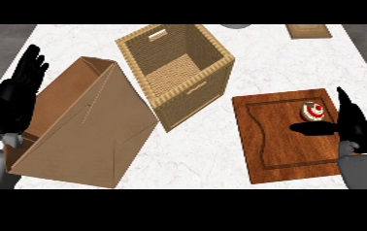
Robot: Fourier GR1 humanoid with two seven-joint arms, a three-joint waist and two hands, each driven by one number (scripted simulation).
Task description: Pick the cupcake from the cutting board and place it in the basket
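The cupcake (312, 110), white and red on top, stands near the far right corner of the dark wooden cutting board (279, 147). My right hand (349, 123) hovers at the board's right edge, open, its thumb reaching left just in front of the cupcake without holding it. The woven basket (197, 91) stands left of the board, its opening upward and nothing visible inside. My left hand (22, 89) rests open at the left edge, fingers up.
A large open cardboard box (82, 128) lies tilted at the left, close to the basket. A small wooden item (308, 31) and a grey object (235, 26) sit at the counter's far edge. White marble counter (208, 157) lies between box and board.
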